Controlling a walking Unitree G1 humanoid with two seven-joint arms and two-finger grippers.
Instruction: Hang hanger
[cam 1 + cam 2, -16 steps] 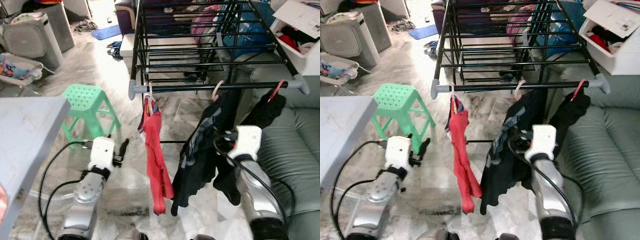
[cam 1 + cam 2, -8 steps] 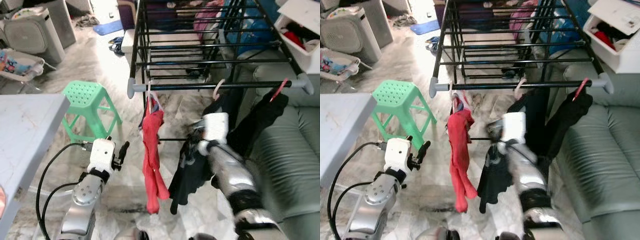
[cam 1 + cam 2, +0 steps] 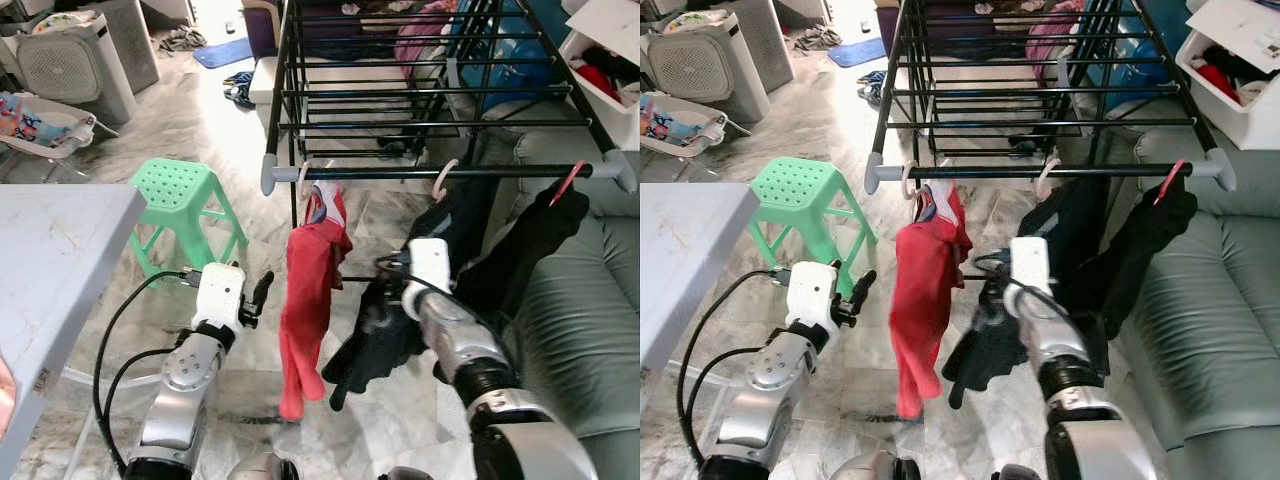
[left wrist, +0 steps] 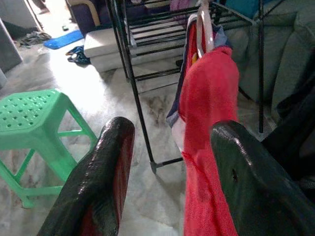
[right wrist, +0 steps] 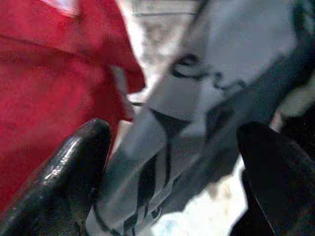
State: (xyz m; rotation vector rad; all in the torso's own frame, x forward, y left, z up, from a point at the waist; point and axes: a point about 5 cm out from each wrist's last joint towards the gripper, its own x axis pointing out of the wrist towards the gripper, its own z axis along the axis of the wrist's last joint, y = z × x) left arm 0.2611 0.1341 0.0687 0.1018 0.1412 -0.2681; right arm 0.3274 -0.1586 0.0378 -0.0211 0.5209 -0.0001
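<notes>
The black drying rack's front rail (image 3: pixel 390 172) carries three hangers. A white hanger (image 3: pixel 303 181) holds a red garment (image 3: pixel 305 290) at the left. In the middle, a pink hanger (image 3: pixel 441 178) bears a black and grey garment (image 3: pixel 375 335), and a red hanger (image 3: pixel 566 186) holds a black garment (image 3: pixel 530 235) at the right. My left gripper (image 4: pixel 172 135) is open, low and just left of the red garment. My right gripper (image 5: pixel 172 137) is open against the black and grey garment, whose cloth lies between its fingers (image 5: pixel 74 167).
A green plastic stool (image 3: pixel 176 190) stands left of the rack. A grey-green sofa (image 3: pixel 590 310) fills the right side. A pale tabletop (image 3: pixel 50 250) is at my near left. An air purifier (image 3: pixel 75 62) and clutter sit at the far left, with a white bin (image 3: pixel 600 75) at the far right.
My right arm has swung left from beside the sofa into the black and grey garment, pushing its lower part left. The left arm has moved a little toward the red garment.
</notes>
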